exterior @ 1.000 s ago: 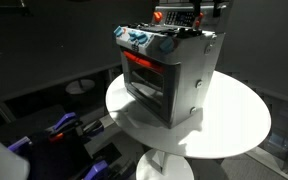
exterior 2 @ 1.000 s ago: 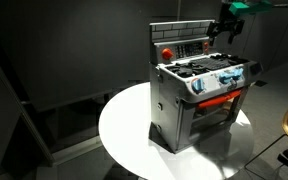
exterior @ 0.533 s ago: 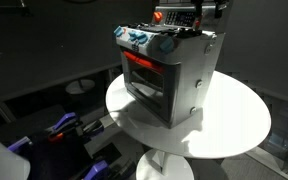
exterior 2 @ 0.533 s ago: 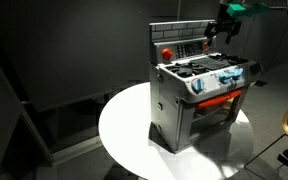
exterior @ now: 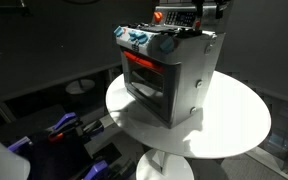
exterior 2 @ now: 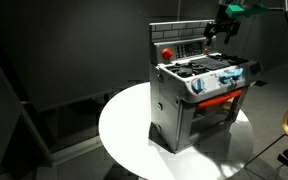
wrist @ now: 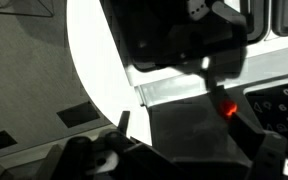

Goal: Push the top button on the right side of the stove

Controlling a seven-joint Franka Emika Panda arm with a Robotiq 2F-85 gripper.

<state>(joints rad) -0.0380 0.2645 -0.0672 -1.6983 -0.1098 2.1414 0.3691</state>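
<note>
Holding the same spot as half a second back, no visible shift. Nearest, round white table [exterior 2: 119, 135], carrying the stove [exterior 2: 174, 110] upright at its middle, blue-and-red knobs [exterior 2: 220, 80] and red-lit door [exterior 2: 216, 101] turned toward the near right. Farther back, rising behind the cooktop, dark-buttoned back panel [exterior 2: 181, 47]. Farthest, gripper [exterior 2: 222, 33] hovering at that panel's right end, up by its top edge. Finger spread impossible to tell, too dark and blurred; apparently holding nothing. Target button probably just left of and below the fingertips, calling for a short press into the panel face.
</note>
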